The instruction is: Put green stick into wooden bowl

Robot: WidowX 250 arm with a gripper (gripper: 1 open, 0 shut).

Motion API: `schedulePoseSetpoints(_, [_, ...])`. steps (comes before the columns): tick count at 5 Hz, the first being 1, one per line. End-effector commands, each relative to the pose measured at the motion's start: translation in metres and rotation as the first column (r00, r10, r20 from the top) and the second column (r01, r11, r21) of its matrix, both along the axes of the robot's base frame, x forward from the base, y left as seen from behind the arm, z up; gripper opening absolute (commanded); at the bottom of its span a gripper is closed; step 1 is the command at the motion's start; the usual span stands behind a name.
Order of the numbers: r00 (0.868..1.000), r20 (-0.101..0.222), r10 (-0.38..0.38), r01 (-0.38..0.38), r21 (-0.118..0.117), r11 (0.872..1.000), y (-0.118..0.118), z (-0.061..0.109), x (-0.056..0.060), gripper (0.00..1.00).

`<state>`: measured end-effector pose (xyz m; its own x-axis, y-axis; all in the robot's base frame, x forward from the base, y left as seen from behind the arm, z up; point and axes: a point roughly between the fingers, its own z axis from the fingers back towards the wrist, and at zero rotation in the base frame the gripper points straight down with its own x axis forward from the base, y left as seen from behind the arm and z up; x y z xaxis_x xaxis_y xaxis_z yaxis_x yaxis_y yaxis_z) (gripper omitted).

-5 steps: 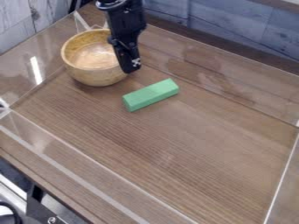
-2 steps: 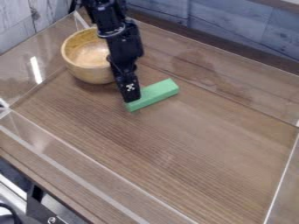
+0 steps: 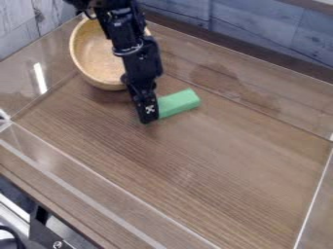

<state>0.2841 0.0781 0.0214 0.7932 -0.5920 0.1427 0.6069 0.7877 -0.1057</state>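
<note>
Gripper [image 3: 147, 110], black and pointing straight down from a black arm [image 3: 127, 39] that enters at the top left, stands with its tips at the wooden table [image 3: 196, 185], set over the left end of the green stick [image 3: 178, 102]. One finger [image 3: 147, 109], marked with a small white cross, faces the camera and hides that end of the block, so the far finger is out of sight; how wide the jaws stand, and whether they press on the block, cannot be told from this view. Green stick lies flat on the table, its visible part reaching right and slightly up from the finger. Wooden bowl [image 3: 89, 60], round and light tan, sits upright at the upper left, partly behind the arm, near the stick but apart from it. Clear plastic walls [image 3: 26, 73] stand along the table's left and front edges.
</note>
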Motion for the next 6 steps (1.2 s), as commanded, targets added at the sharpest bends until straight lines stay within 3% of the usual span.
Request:
schedulePoseSetpoints(1, [0.998, 0.037, 0.042, -0.043, 0.010, 0.999, 0.008, 0.013, 0.010, 0.00])
schedulePoseSetpoints(2, [0.995, 0.042, 0.094, -0.094, 0.006, 0.996, 0.016, 0.019, 0.015, 0.00])
schedulePoseSetpoints(4, [0.995, 0.048, 0.086, -0.086, -0.006, 0.996, -0.002, 0.016, -0.004, 0.00])
schedulePoseSetpoints(6, [0.988, 0.062, 0.138, -0.137, -0.016, 0.990, -0.011, 0.057, -0.009, 0.00])
